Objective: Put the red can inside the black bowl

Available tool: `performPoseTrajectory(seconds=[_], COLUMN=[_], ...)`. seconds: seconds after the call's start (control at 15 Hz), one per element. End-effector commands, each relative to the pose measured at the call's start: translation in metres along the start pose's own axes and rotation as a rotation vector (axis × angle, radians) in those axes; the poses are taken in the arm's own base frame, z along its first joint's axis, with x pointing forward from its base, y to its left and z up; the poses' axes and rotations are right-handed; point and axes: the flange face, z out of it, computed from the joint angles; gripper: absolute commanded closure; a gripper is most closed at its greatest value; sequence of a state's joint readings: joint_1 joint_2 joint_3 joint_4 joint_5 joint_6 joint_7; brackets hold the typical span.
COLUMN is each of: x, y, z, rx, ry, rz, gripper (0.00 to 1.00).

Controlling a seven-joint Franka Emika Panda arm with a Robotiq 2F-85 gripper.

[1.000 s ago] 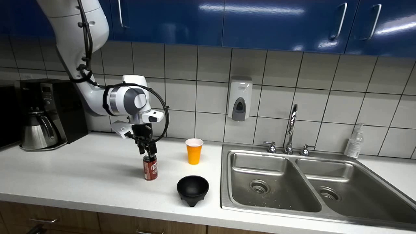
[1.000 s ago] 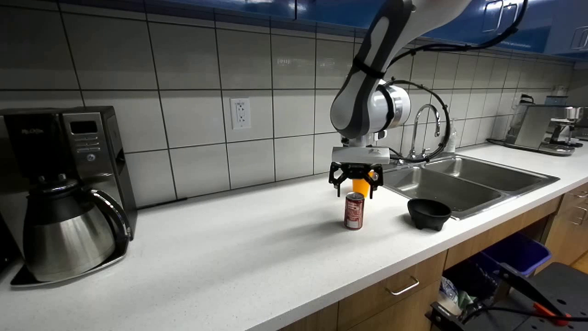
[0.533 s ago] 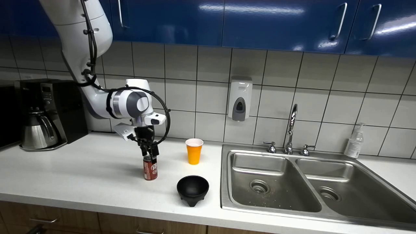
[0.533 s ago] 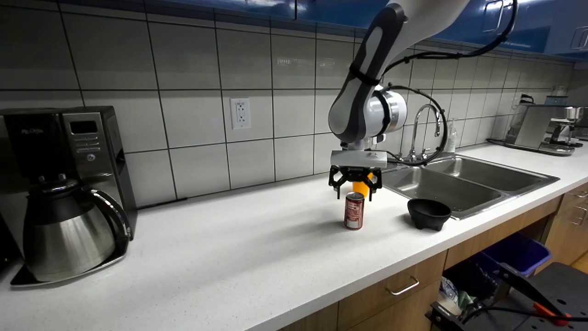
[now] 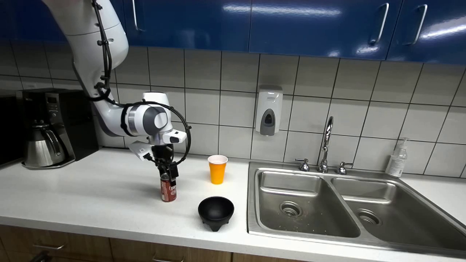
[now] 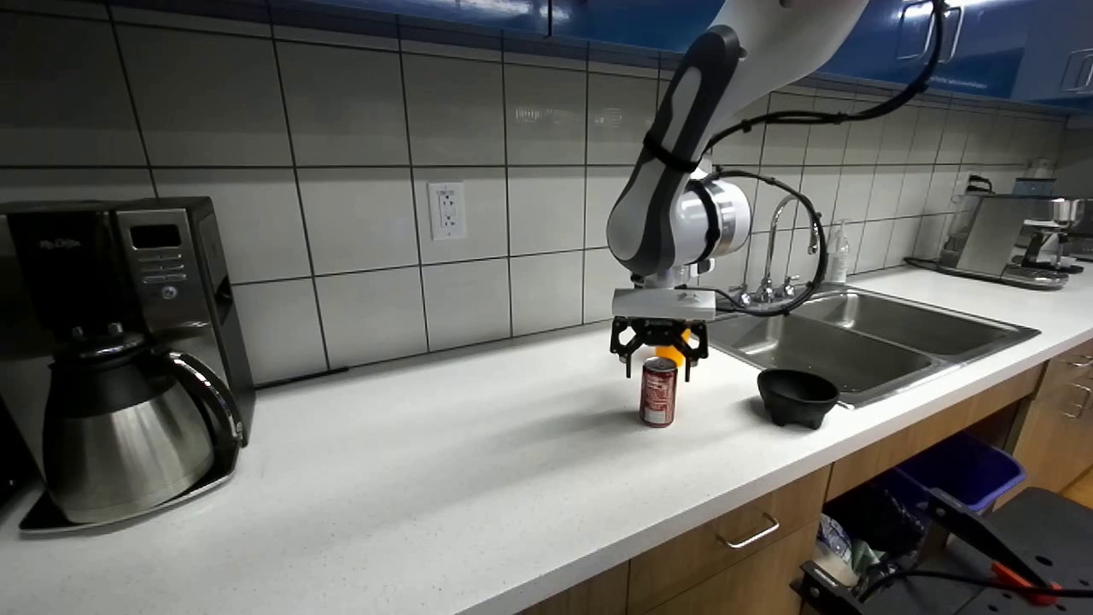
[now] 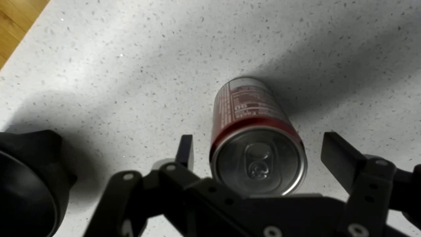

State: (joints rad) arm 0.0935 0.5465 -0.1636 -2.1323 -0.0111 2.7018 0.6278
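The arm (image 5: 140, 120) and the tool (image 6: 657, 376) sit lower in both exterior views than in the earlier frame; the red can (image 6: 657, 400) holds its position. The tool has its fingers (image 7: 185, 149) spread apart, on opposite sides of the red can's silvery top. In the wrist view, one finger is at 9 o'clock from that top and its counterpart at 3 o'clock, with a visible gap on each side. The red can stands upright on the surface (image 6: 427, 478). In an exterior view, the black bowl (image 5: 216, 213) rests at 4 o'clock from the red can, apart from it; the orange cup (image 5: 217, 173) stands at 2 o'clock. From the black bowl, the double sink (image 5: 340, 198) lies at 3 o'clock. In the wrist view, the black bowl is cut by the frame edge at about 9 o'clock
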Motion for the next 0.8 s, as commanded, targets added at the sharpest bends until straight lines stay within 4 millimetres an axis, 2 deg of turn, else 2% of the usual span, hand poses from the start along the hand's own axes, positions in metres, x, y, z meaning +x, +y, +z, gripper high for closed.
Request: performPoseTrajectory(seconds=[0.0,0.13,0.2,0.27,0.53,0.6,0.73], x=[0.0063,0.0068,0.0072,0.0072,0.0078,0.0083,0.0086], y=[-0.0024,-0.0016,-0.0016,-0.0018,-0.0025,-0.0029,-0.0026], z=[0.0016,0.0031,0.0034,0.0034,0.0041,0.0039,0.004], rx=[-0.006,-0.007,-0.004,-0.004,-0.002,-0.002,-0.001], ry=[-0.01,-0.012,-0.008,-0.01,-0.012,-0.011,-0.011], rz=[0.024,0.029,0.033,0.031,0.033,0.033,0.034], gripper=[0.0,0.0,0.25,0.26,0.58,0.62,0.62])
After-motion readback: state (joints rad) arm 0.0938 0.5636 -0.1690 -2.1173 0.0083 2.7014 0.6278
